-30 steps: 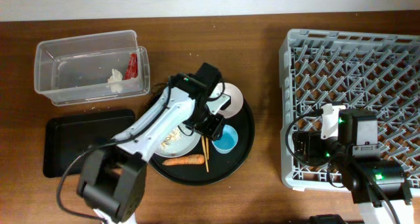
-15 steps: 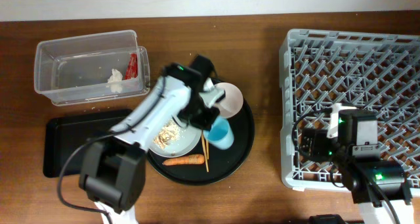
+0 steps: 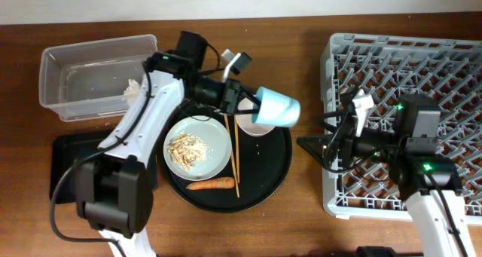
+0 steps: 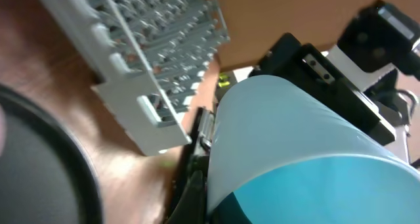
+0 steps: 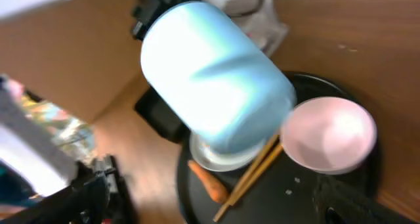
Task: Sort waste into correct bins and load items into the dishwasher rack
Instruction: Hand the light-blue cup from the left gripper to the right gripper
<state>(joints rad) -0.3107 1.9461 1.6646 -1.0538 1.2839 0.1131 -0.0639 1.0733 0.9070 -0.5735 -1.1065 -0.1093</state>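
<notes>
Overhead, the left pincer (image 3: 252, 105) is clenched around the blue cup (image 3: 277, 108) and holds it on its side in the air, above the far edge of the round black tray (image 3: 275, 174). The cup partly covers the white bowl (image 3: 254, 128), which sits on that tray. Beside the bowl lies the plate (image 3: 198, 147) with a heap of food scraps (image 3: 188, 146) on it. The chopsticks (image 3: 234, 155) lie along the plate's right edge, and the carrot (image 3: 211, 185) lies at the tray's near side.

The clear tub (image 3: 98, 76) stands at the far left of the desk (image 3: 301, 53) with a white tissue (image 3: 134, 87) inside. The black rectangular tray (image 3: 71, 166) lies just in front of the tub. The rack (image 3: 422, 68) fills the right side of the desk.

The right pincer (image 3: 312, 145) reaches out from the rack's left edge toward the round tray, below the cup and apart from it. It is wide open.

The left wrist view is filled at its lower right by the cup, with the rack behind it. The right wrist view looks at the cup's side, with the bowl, chopsticks and carrot beneath.
</notes>
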